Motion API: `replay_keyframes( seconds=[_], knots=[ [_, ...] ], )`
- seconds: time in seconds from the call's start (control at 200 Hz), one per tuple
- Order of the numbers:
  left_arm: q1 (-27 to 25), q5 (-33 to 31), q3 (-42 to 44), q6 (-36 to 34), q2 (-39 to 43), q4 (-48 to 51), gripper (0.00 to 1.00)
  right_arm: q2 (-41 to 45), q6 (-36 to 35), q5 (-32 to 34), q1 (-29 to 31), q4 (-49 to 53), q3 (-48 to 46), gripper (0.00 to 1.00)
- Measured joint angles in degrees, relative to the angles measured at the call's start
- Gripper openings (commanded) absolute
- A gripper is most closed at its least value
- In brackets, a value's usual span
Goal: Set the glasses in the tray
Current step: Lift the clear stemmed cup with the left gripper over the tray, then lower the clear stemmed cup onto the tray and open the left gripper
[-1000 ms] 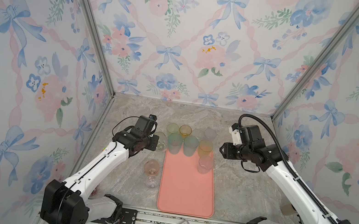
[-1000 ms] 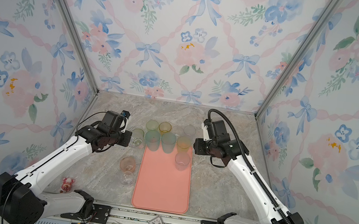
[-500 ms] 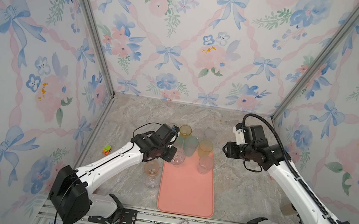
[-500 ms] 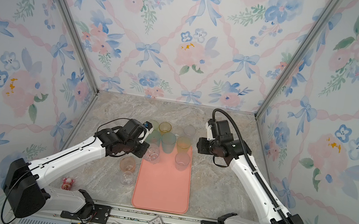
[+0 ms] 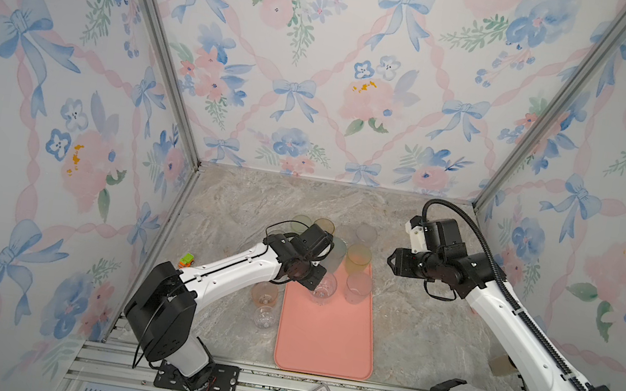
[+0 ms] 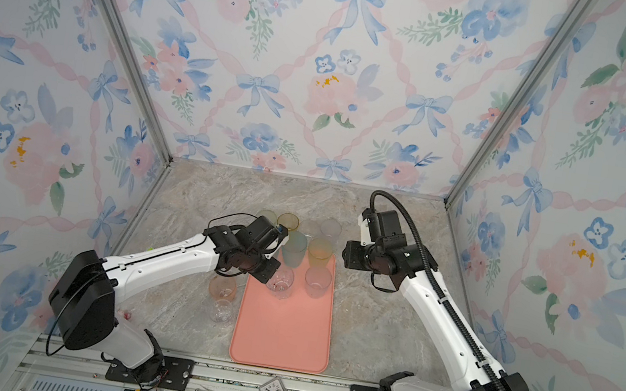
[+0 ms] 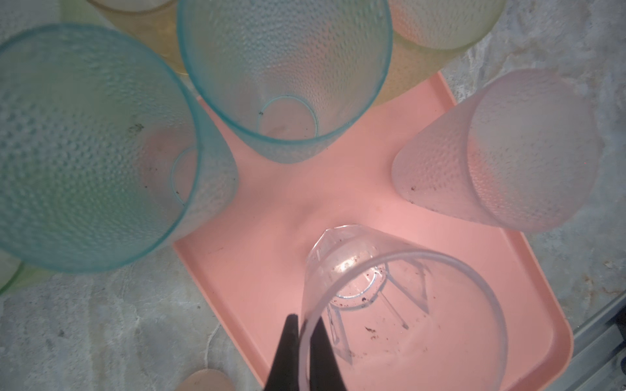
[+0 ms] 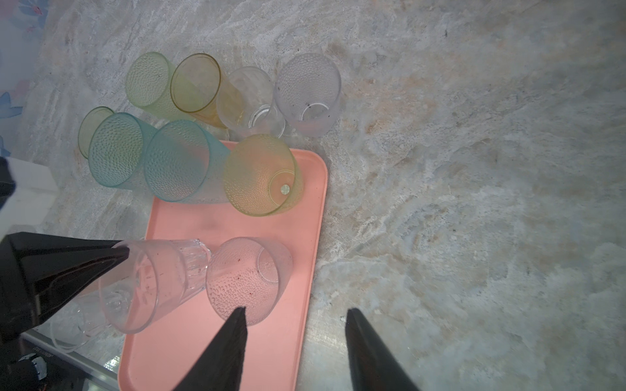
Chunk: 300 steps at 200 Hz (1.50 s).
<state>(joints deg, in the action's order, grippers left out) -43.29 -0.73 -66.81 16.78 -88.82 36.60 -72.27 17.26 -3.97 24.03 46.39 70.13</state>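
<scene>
1. In both top views the left arm [image 5: 233, 268] partly covers the teal glasses [image 8: 176, 159]. Whether the held glass's base touches the tray [image 5: 323, 341] cannot be told.
2. The left claw [image 7: 303, 325] is clenched on the rim of a clear glass [image 7: 403, 304], over the tray's 11 o'clock part. A frosted glass [image 5: 358, 287] stands just at its 3 o'clock.
3. The right claw [image 8: 294, 309] is spread and empty, over the surface [image 8: 440, 203] at the tray's 2 o'clock.
4. Count:
   - Twelve glasses in all.
   - Three clear, two teal, two frosted.
   - Three yellow-green glasses [image 8: 145, 81].
   - One amber glass [image 8: 196, 81].
   - One pinkish-orange glass [image 5: 265, 293].
   - One tray.
</scene>
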Motion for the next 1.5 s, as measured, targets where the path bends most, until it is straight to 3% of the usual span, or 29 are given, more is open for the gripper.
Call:
replay_keyframes(
  seconds=[1.03,1.501],
  knots=[
    [0.20,-0.02,-5.42,-0.20,-9.20,-1.79,0.02,-0.09,-1.03,-1.07,-1.62,-0.98,-1.95,0.51],
    [0.72,-0.13,-5.40,-0.70,-9.20,-1.79,0.20,-0.24,-1.03,-1.86,-1.62,-1.05,-2.01,0.51]
  ],
)
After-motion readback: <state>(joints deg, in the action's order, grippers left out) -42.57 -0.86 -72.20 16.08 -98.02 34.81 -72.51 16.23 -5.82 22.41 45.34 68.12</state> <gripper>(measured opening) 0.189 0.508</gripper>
